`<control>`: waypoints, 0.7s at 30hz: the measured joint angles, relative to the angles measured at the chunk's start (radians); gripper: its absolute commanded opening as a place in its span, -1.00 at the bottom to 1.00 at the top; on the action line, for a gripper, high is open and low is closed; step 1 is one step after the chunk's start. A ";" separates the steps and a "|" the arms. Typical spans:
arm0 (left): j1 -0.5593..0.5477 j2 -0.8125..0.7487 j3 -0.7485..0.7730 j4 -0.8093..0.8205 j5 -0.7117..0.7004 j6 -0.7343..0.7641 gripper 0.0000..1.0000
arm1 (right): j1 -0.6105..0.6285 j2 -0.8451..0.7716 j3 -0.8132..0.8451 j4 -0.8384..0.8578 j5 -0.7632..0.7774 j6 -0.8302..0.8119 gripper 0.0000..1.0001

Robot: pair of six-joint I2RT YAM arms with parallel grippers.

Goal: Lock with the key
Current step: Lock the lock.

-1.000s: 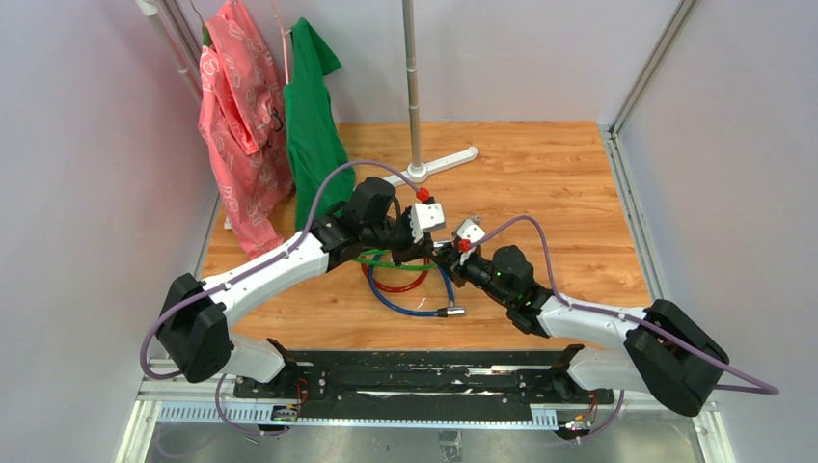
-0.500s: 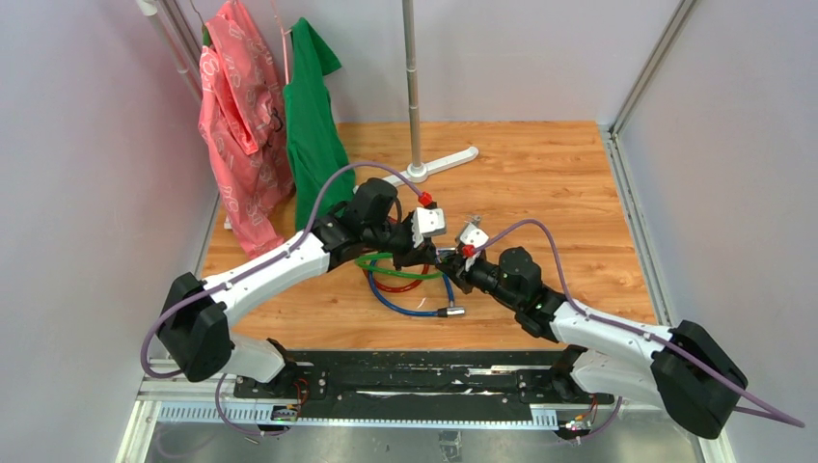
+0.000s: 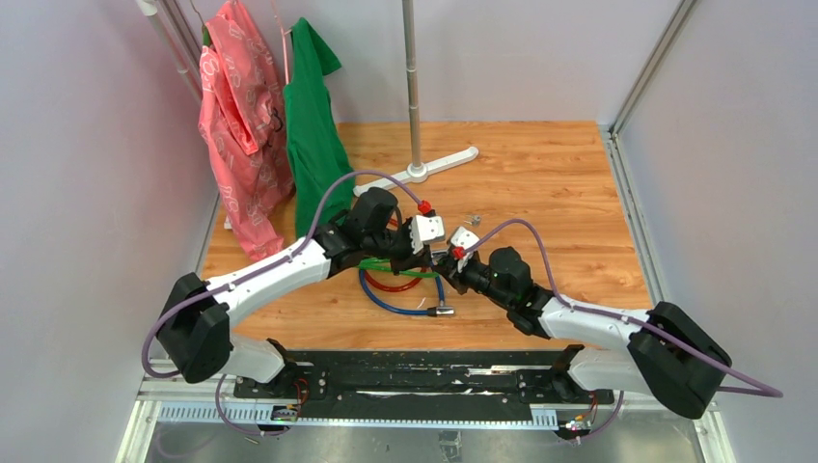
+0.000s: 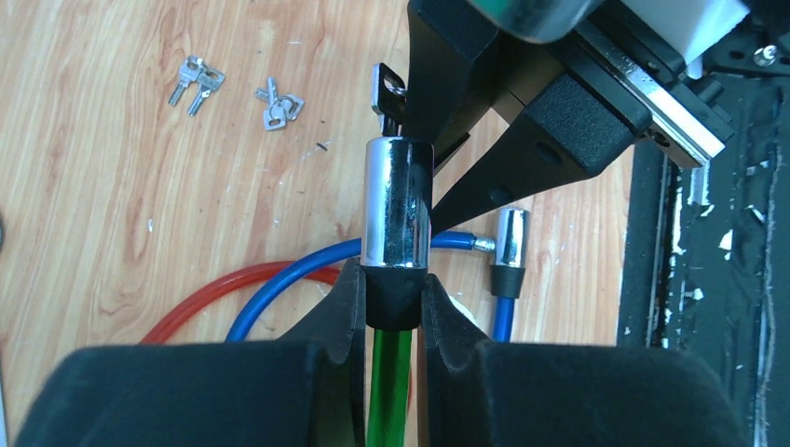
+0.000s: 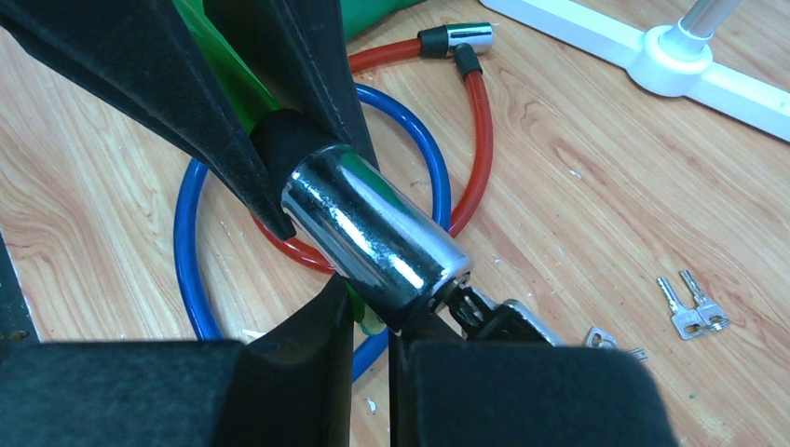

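Gripping lock (image 4: 388, 391) by its collar, tight in left hand (image 4: 393, 279), barrel (image 4: 397, 200) aimed at 12 o'clock to face right hand (image 5: 373, 326). Holding near-shut right hand beside key at barrel's 12 o'clock end, seemingly seated, lined up for turning. Ignoring spares (image 4: 278, 104) at 10 o'clock on worktop (image 4: 93, 233).

There were two end effectors, the left end effector (image 4: 391, 279) and the right end effector (image 5: 373, 312). Three lock cables showed: red cable (image 5: 480, 140), blue cable (image 4: 279, 289) and green cable (image 4: 389, 372). There was one single key (image 4: 385, 86). Loose keys made two groups, a key bunch (image 4: 196, 79) and a second key bunch (image 4: 279, 104). Two garments hung, a pink garment (image 3: 236, 125) and a green garment (image 3: 311, 116).
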 measured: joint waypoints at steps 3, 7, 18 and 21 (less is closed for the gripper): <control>-0.002 0.005 -0.018 0.026 -0.013 0.014 -1.00 | 0.001 0.020 -0.004 0.015 0.010 0.005 -1.00; 0.004 0.009 -0.005 0.005 0.025 0.059 -1.00 | -0.004 0.018 -0.005 0.017 -0.002 0.039 -1.00; 0.010 0.020 -0.022 0.056 0.037 -0.006 -1.00 | -0.009 -0.055 0.034 -0.184 -0.015 0.020 -0.29; 0.011 0.021 -0.031 0.047 0.024 0.000 -1.00 | -0.009 -0.079 0.043 -0.230 -0.019 0.010 -0.18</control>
